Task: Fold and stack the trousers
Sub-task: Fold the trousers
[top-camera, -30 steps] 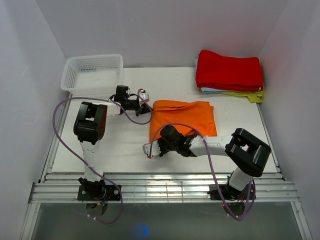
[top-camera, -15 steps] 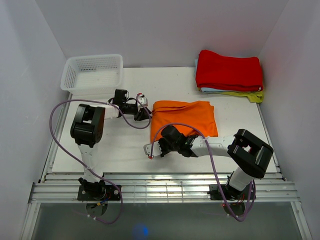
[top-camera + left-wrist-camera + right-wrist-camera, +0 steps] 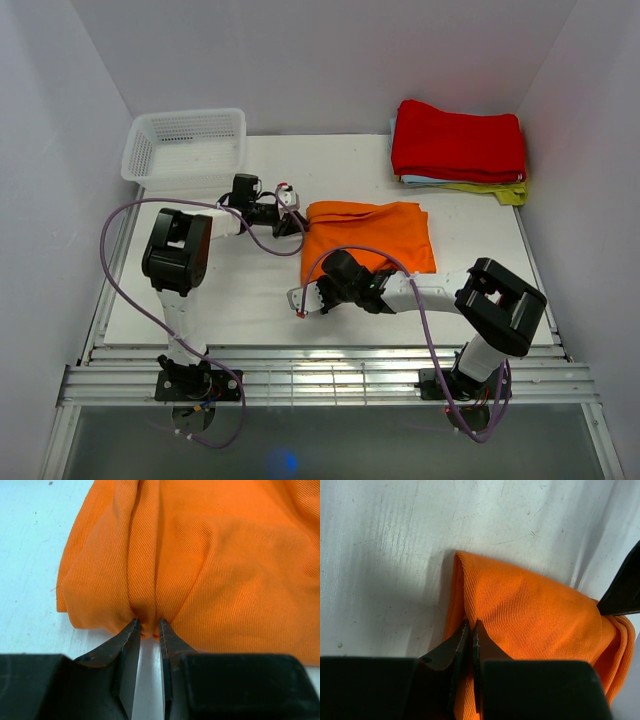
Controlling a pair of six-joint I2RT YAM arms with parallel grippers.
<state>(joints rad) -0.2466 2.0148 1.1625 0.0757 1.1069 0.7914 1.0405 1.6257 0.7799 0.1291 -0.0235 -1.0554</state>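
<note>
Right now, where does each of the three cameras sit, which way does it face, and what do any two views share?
Top external: above and behind the bases, looking down on the white table; the left arm and right arm show whole.
Left wrist: looks along the left arm's dark fingers, which are closing on the edge of the bright orange cloth trousers.
Right wrist: looks down past the right arm's dark fingers, which pinch a trousers corner.
Shared: all three show the trousers.

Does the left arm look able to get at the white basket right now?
Likely in range, but not freely: the left gripper is closing on the trousers; nothing lies between it and the white basket.
</note>
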